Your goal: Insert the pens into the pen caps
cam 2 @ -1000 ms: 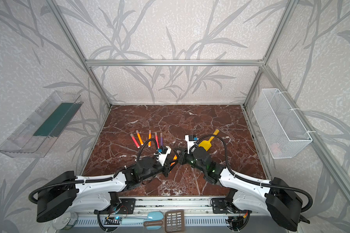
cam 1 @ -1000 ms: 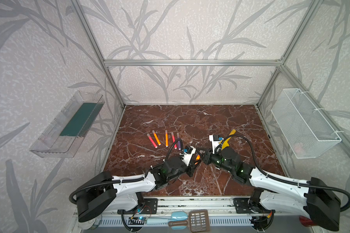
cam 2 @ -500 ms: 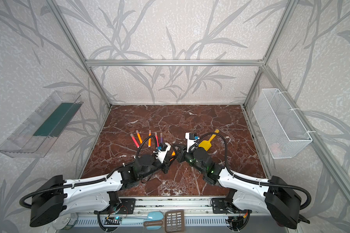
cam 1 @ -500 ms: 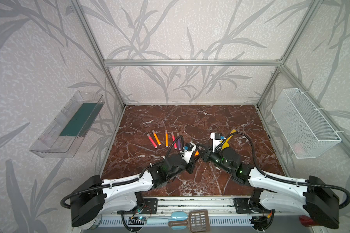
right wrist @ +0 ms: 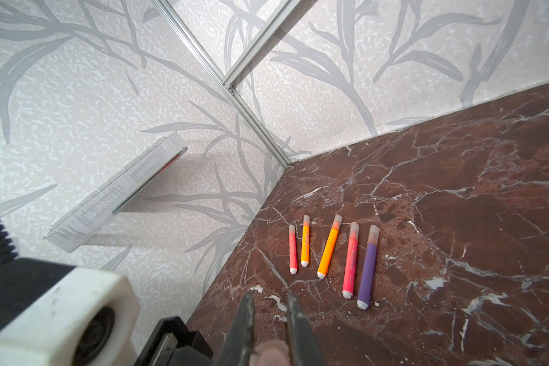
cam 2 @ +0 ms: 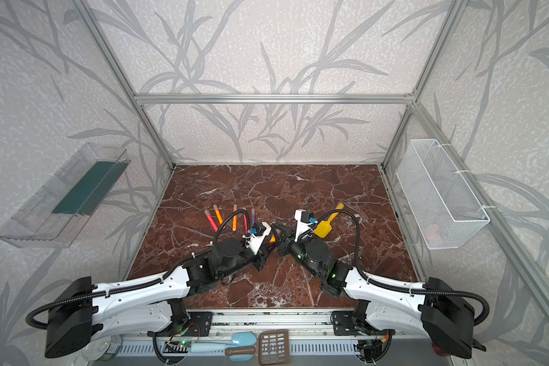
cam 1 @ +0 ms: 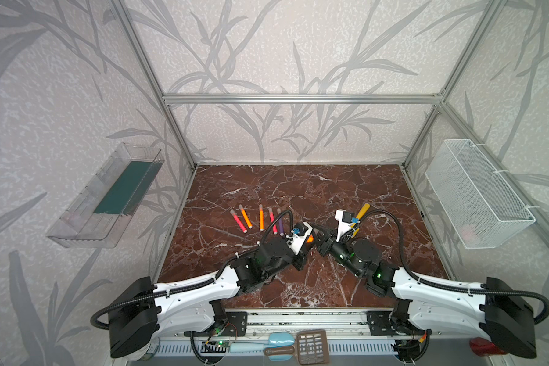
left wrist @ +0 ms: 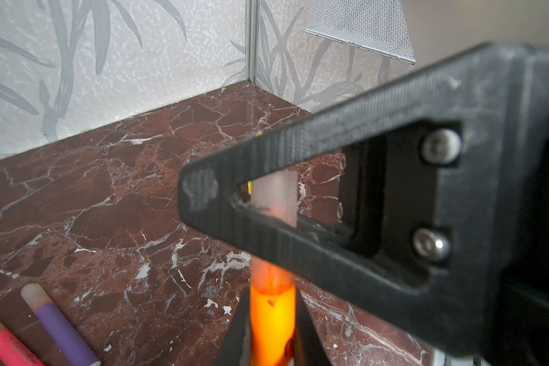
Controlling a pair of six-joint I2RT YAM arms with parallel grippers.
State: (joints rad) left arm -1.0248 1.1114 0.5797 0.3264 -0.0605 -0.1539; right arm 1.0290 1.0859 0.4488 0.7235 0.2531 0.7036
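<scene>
Jaws gripping orange pen [left wrist: 271, 320], cap [left wrist: 274, 195], table [cam 1: 298, 190] edges well away

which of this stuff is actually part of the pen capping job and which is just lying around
Job:
- orange pen in the left gripper
- pen cap in the right gripper
- five capped pens in a row

Lying about:
- yellow spatula
- wire basket
- clear wall tray
- blue spatula
- brown slotted turner
</scene>
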